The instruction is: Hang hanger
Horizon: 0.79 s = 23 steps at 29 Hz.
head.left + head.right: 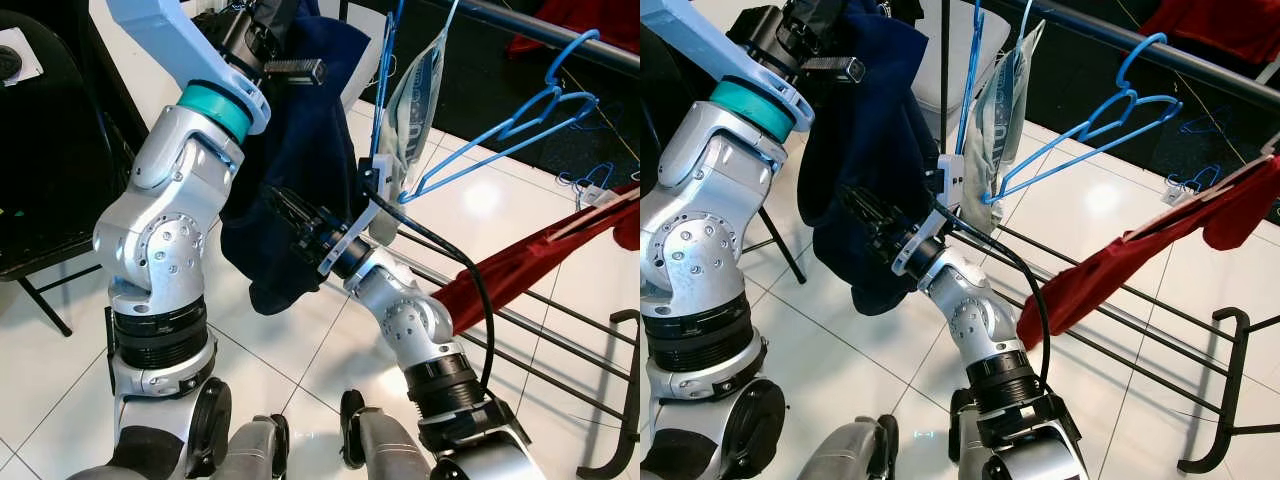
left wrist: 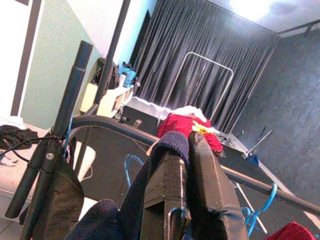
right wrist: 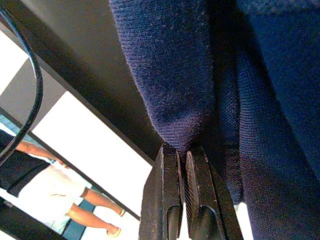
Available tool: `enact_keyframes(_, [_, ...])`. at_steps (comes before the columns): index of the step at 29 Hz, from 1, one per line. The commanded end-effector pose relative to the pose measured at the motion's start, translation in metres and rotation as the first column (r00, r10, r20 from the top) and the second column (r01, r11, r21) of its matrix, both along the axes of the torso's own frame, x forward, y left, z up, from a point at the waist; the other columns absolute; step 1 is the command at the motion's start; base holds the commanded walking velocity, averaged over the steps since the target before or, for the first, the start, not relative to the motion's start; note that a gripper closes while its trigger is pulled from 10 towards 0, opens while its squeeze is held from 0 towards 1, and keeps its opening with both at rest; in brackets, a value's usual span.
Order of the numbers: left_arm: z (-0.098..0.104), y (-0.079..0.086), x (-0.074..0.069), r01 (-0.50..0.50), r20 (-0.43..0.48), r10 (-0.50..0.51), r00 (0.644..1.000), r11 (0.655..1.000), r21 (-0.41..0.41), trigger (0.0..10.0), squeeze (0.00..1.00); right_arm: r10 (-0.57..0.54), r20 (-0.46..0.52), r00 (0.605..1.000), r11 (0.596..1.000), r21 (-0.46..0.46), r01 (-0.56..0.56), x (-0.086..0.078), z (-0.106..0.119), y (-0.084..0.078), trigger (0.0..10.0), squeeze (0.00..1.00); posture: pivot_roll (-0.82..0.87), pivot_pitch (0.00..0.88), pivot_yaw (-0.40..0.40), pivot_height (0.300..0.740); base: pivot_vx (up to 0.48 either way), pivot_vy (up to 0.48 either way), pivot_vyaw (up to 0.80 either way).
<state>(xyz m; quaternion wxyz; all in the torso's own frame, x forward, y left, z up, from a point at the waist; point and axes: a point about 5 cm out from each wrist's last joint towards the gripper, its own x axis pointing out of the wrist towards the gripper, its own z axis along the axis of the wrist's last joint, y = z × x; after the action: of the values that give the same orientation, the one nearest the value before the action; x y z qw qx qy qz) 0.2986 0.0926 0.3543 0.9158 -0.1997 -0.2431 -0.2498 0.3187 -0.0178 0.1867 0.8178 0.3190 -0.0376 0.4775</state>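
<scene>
A navy garment point(image 1: 300, 150) hangs from my raised left gripper point(image 1: 262, 25), which is shut on its top edge. In the left wrist view the fingers point(image 2: 210, 170) pinch the navy cloth point(image 2: 167, 147), and a thin hook point(image 2: 175, 216) shows between them. Lower down, my right gripper point(image 1: 285, 205) is shut on a fold of the same cloth point(image 3: 175, 75). The black clothes rail point(image 1: 540, 22) runs across the upper right, beyond the garment.
Blue hangers point(image 1: 510, 130) and a pale grey garment point(image 1: 415, 100) hang from the rail. A red garment point(image 1: 520, 265) hangs from the rail at right. A black chair point(image 1: 40, 200) stands at left. A person's legs point(image 3: 75, 200) show in the right wrist view.
</scene>
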Motion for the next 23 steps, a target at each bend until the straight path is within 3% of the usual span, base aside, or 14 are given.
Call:
enact_keyframes(1, [0.004, -0.002, -0.008, 0.018, 0.036, -0.018, 0.999, 1.0, -0.003, 10.0, 0.0, 0.082, 0.007, 0.997, 0.996, 0.047, -0.082, -0.007, 0.006, 0.019, 0.0, 0.0, -0.04, 0.151, 0.09, 0.74, 0.0, 0.0, 0.0])
enact_keyframes(11, [-0.004, -0.006, -0.007, 0.009, 0.01, -0.009, 1.0, 0.999, 0.036, 10.0, 0.0, 0.138, 0.077, 0.987, 0.984, 0.103, -0.146, -0.017, 0.023, 0.016, 0.0, 0.0, -0.04, 0.155, 0.094, 0.74, 0.0, 0.0, 0.0])
enact_keyframes(12, [-0.018, -0.003, -0.001, -0.03, -0.031, 0.033, 0.999, 0.996, 0.087, 10.0, 0.0, 0.126, 0.119, 0.985, 0.979, 0.143, -0.142, -0.025, 0.035, 0.003, 0.0, 0.0, -0.05, 0.163, 0.1, 0.74, 0.0, 0.0, 0.0])
enact_keyframes(14, [-0.018, -0.003, -0.001, -0.03, -0.031, 0.033, 0.999, 0.996, 0.087, 10.0, 0.0, 0.126, 0.119, 0.985, 0.979, 0.143, -0.142, -0.025, 0.035, 0.003, 0.0, 0.0, -0.05, 0.163, 0.1, 0.74, 0.0, 0.0, 0.0])
enact_keyframes(15, [-0.031, 0.001, 0.005, -0.076, -0.061, 0.085, 0.994, 0.986, 0.147, 10.0, 0.0, 0.112, 0.155, 0.981, 0.975, 0.174, -0.139, -0.033, 0.046, -0.009, 0.0, 0.0, -0.06, 0.166, 0.105, 0.74, 0.0, 0.0, 0.0])
enact_keyframes(17, [-0.031, 0.001, 0.005, -0.076, -0.061, 0.085, 0.994, 0.986, 0.147, 10.0, 0.0, 0.112, 0.155, 0.981, 0.975, 0.174, -0.139, -0.033, 0.046, -0.009, 0.0, 0.0, -0.06, 0.166, 0.105, 0.74, 0.0, 0.0, 0.0])
enact_keyframes(18, [-0.046, 0.009, 0.011, -0.128, -0.093, 0.15, 0.984, 0.97, 0.208, 10.0, 0.0, 0.086, 0.189, 0.978, 0.969, 0.211, -0.126, -0.043, 0.057, -0.026, 0.0, 0.0, -0.06, 0.17, 0.109, 0.74, 0.0, 0.0, 0.0])
enact_keyframes(19, [-0.046, 0.009, 0.011, -0.128, -0.093, 0.15, 0.984, 0.97, 0.208, 10.0, 0.0, 0.086, 0.189, 0.978, 0.969, 0.211, -0.126, -0.043, 0.057, -0.026, 0.0, 0.0, -0.06, 0.17, 0.109, 0.74, 0.0, 0.0, 0.0])
enact_keyframes(20, [-0.06, 0.02, 0.016, -0.181, -0.117, 0.217, 0.969, 0.948, 0.264, 10.0, 0.0, 0.05, 0.222, 0.974, 0.966, 0.239, -0.104, -0.055, 0.068, -0.047, 0.0, 0.0, -0.07, 0.174, 0.111, 0.74, 0.0, 0.0, 0.0])
enact_keyframes(22, [-0.06, 0.02, 0.016, -0.181, -0.117, 0.217, 0.969, 0.948, 0.264, 10.0, 0.0, 0.05, 0.222, 0.974, 0.966, 0.239, -0.104, -0.055, 0.068, -0.047, 0.0, 0.0, -0.07, 0.174, 0.111, 0.74, 0.0, 0.0, 0.0])
enact_keyframes(23, [-0.07, 0.032, 0.02, -0.227, -0.135, 0.277, 0.951, 0.926, 0.303, 10.0, 0.0, 0.021, 0.251, 0.968, 0.966, 0.244, -0.084, -0.067, 0.074, -0.065, 0.0, 0.0, -0.08, 0.174, 0.114, 0.74, 0.0, 0.0, 0.0])
